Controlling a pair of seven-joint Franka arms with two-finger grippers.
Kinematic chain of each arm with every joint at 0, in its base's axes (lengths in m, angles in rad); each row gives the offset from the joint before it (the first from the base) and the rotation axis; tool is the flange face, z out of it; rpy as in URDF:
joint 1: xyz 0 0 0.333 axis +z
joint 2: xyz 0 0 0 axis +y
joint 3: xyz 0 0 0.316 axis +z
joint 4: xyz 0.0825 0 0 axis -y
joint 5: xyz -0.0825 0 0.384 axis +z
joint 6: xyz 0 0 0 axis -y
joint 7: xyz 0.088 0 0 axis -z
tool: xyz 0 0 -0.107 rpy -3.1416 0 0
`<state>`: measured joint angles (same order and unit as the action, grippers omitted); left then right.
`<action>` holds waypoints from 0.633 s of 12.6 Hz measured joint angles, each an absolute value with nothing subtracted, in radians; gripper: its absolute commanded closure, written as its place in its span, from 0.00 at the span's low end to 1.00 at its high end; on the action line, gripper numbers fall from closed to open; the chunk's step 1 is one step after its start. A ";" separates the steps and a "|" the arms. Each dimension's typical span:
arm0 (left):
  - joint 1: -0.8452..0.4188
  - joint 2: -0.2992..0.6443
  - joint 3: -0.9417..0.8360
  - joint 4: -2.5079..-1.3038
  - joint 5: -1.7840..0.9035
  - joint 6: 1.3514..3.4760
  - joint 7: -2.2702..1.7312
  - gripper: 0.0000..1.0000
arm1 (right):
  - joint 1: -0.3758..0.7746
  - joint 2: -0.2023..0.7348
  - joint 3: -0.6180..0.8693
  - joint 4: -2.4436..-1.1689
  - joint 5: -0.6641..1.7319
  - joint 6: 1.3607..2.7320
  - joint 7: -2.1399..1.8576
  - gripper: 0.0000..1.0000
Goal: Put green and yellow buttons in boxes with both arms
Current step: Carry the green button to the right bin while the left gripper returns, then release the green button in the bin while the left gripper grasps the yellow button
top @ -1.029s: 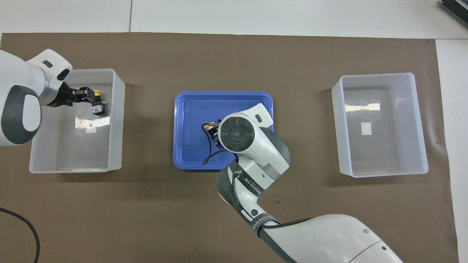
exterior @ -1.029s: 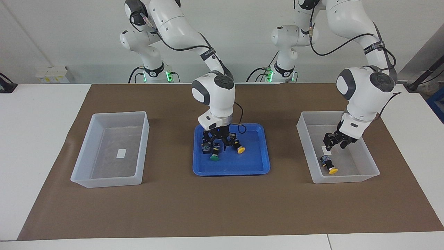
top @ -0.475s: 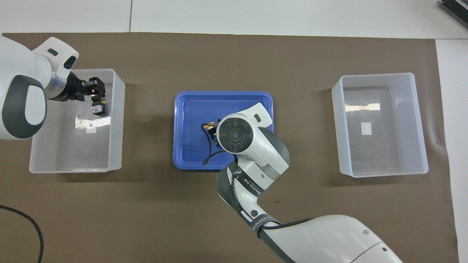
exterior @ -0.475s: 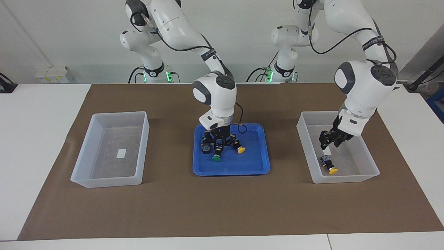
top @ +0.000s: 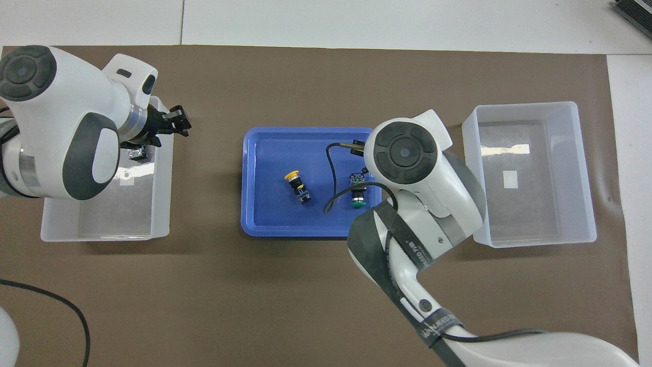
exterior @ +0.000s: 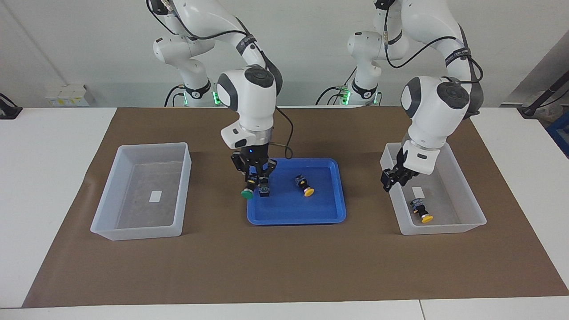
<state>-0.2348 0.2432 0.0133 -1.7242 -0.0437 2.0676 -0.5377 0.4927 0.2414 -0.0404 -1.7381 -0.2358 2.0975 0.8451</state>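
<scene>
My right gripper (exterior: 254,179) is shut on a green button (exterior: 247,194) and holds it just above the edge of the blue tray (exterior: 298,218) at the right arm's end. In the overhead view the wrist hides that grip. A second green button (top: 358,196) lies in the tray beside it, and a yellow button (exterior: 305,186) lies mid-tray. Another yellow button (exterior: 422,213) rests in the box (exterior: 444,229) at the left arm's end. My left gripper (exterior: 393,180) hangs open and holds nothing over that box's wall on the tray side. The other box (exterior: 138,233) holds only its label.
Both boxes and the tray stand in a row on a brown mat (exterior: 284,266), which lies on the white table (exterior: 44,178). A black cable (top: 46,311) runs along the left arm.
The right gripper closed on the green button and lifted it toward the tray's edge at the right arm's end. The left gripper rose out of its box toward the tray, leaving the yellow button there.
</scene>
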 measured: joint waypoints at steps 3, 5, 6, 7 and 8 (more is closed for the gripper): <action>-0.305 0.245 0.012 -1.726 -0.044 2.075 -0.697 0.38 | 0.381 0.121 -0.041 -1.836 -0.225 2.063 0.655 1.00; -0.351 0.245 0.011 -1.742 -0.044 2.110 -0.795 0.39 | 0.275 0.039 -0.043 -1.911 -0.169 2.054 0.472 1.00; -0.371 0.245 0.011 -1.754 -0.044 2.127 -0.834 0.39 | 0.218 0.006 -0.044 -1.949 -0.132 2.050 0.379 1.00; -0.392 0.246 0.011 -1.767 -0.044 2.140 -0.871 0.39 | 0.159 -0.019 -0.045 -1.988 -0.088 2.052 0.278 1.00; -0.414 0.246 0.011 -1.781 -0.044 2.159 -0.906 0.39 | 0.106 -0.031 -0.045 -2.021 -0.055 2.061 0.184 1.00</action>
